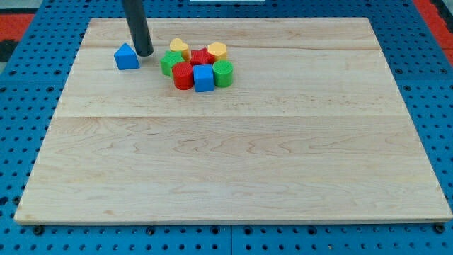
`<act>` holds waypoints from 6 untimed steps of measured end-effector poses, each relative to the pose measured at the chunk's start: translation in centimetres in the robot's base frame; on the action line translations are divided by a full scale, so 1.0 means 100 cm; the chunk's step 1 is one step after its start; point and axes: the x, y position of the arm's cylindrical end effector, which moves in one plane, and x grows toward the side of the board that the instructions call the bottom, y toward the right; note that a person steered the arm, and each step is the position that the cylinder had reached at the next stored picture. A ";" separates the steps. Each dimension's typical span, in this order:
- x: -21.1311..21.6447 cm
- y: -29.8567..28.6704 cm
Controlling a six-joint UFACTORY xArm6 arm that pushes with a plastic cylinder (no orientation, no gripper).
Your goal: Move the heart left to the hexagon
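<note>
My tip [144, 54], a bare rod tool holding nothing, moves over the wooden tabletop [233, 163] between the blue house-shaped block [127, 57] and the cluster, probably to reach the yellow heart block [179, 48] beside the yellow hexagon block [217, 50].

blue blocks [127, 57] 2 | yellow [179, 48] 2 | red [182, 75] 2 | green [223, 73] 2 (eight total)

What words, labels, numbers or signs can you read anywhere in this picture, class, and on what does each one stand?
None: no readable text shows anywhere.
The wooden board bears only grain lines.
The blocks, such as the blue block, the yellow heart and the red block, have plain faces.
The dark rod, my tip just right of the blue block, carries no marking.
The blue pegboard shows only holes.
</note>
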 end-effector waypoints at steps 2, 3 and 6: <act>-0.008 0.078; -0.041 0.013; 0.049 -0.144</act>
